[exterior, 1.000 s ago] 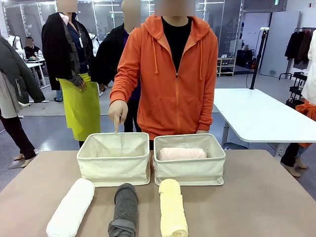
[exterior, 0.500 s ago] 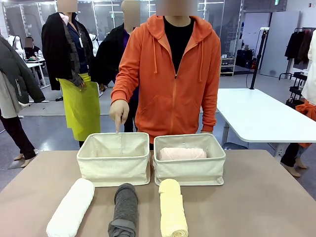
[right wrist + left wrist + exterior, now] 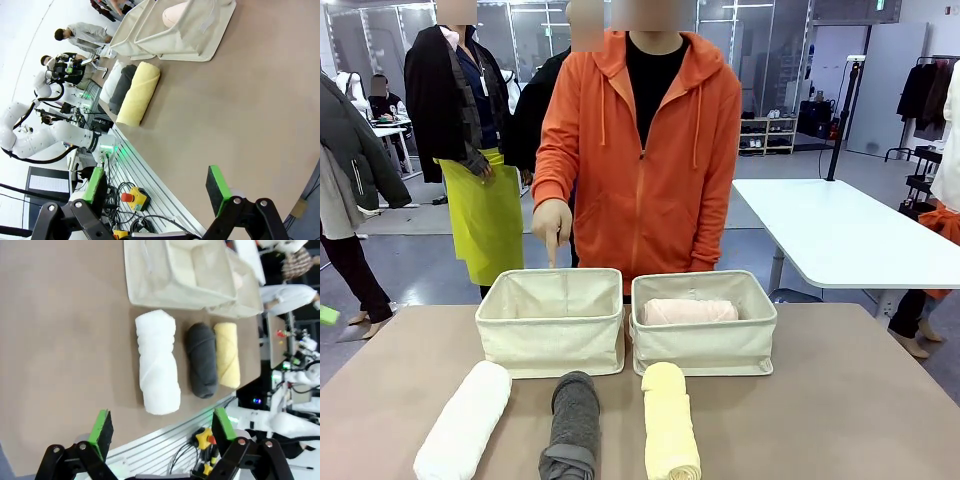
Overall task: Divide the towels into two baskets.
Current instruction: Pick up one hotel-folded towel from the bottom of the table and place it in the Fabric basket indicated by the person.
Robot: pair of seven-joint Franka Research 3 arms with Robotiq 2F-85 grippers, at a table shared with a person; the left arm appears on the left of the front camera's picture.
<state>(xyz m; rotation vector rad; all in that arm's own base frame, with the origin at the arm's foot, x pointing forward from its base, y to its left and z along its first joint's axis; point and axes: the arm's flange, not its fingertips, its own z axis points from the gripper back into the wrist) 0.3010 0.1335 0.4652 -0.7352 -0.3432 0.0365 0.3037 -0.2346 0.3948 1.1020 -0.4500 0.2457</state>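
Three rolled towels lie side by side near the table's front edge: white (image 3: 465, 422), dark grey (image 3: 572, 424) and pale yellow (image 3: 669, 432). A pale pink towel (image 3: 688, 311) lies inside the right basket (image 3: 705, 348). The left basket (image 3: 550, 345) holds nothing, and a person's hand (image 3: 552, 225) points a finger down at its far rim. My left gripper (image 3: 162, 426) hangs open above the table's near edge, facing the white towel (image 3: 157, 362), grey towel (image 3: 202, 360) and yellow towel (image 3: 227, 355). My right gripper (image 3: 156, 186) is open over bare table, well away from the yellow towel (image 3: 138, 93).
The person in an orange hoodie (image 3: 640, 150) stands right behind the baskets. Mannequins stand at the back left, and a white table (image 3: 840, 235) is at the back right. A red stop button (image 3: 134, 197) sits below the table's near edge.
The person has stepped a little to the picture's left and raised the pointing hand slightly. Towels, baskets and my right gripper have not moved; my left gripper has moved sideways and down.
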